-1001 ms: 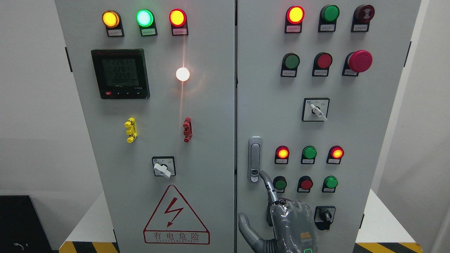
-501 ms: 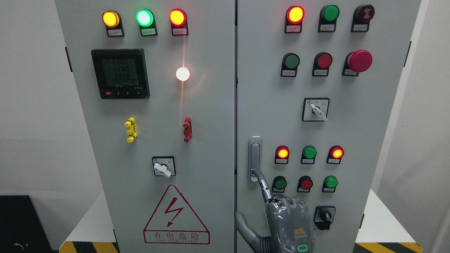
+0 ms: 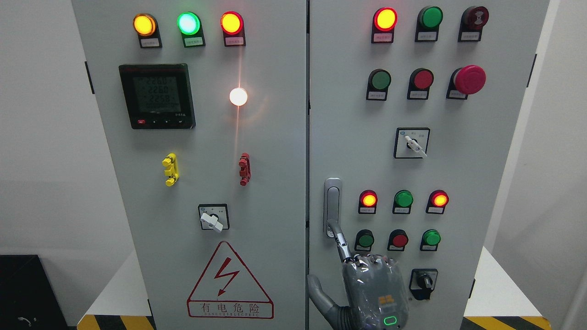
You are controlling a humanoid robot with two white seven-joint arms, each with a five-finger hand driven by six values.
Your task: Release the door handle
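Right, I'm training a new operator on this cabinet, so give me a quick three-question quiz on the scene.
1. True or false: the door handle is on the left door.
2. What touches the handle's lower end? A) a finger of the right hand B) a person's hand C) nothing
3. Fill in: the warning triangle sits below the ___ door's rotary switch.
Key: 1 false; 2 A; 3 left.

The left cabinet door carries a digital meter [image 3: 157,96], lit yellow [image 3: 144,24], green [image 3: 188,23] and red [image 3: 231,23] indicator lamps, a glowing white lamp [image 3: 238,96], a yellow clip [image 3: 170,169], a red clip [image 3: 244,169], a rotary switch [image 3: 213,217] and a red-bordered high-voltage warning triangle [image 3: 229,284]. On the right door, a red mushroom emergency stop button [image 3: 468,79] sits above another selector switch [image 3: 412,143].
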